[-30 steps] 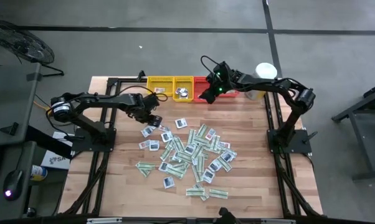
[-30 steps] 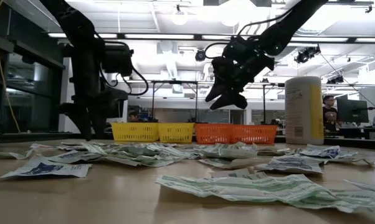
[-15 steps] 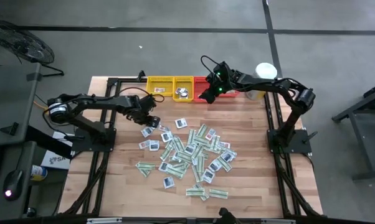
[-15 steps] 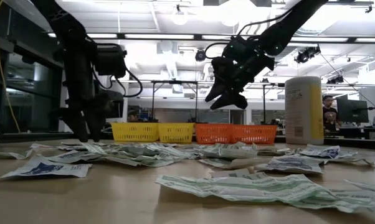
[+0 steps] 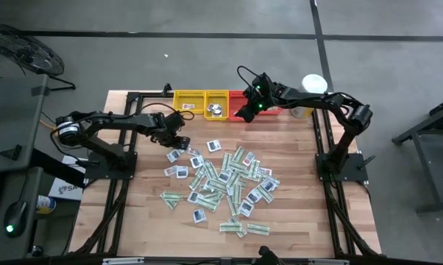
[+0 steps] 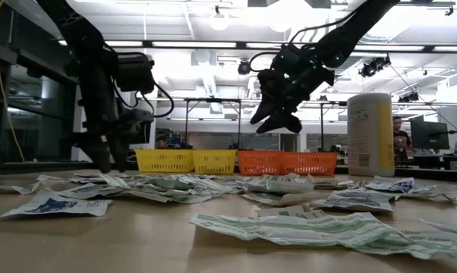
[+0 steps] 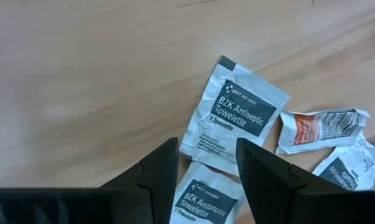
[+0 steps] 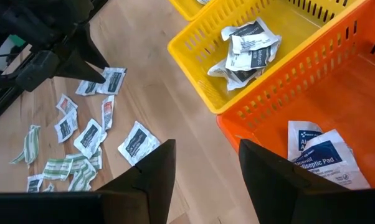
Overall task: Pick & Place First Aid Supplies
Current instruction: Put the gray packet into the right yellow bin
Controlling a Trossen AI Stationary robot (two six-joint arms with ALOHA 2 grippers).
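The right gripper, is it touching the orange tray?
Apart. In the low view the right gripper hangs well above the orange tray, with open room showing between them.

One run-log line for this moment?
left gripper: open, low over towelette packet | right gripper: open, empty, at orange tray edge | packets: mostly on table

Both arms are matte black, built of slim jointed links with loose black cables looping along them. The left tool point(image 7: 202, 168) and right tool point(image 8: 203, 165) each end in two wedge-shaped black fingers.
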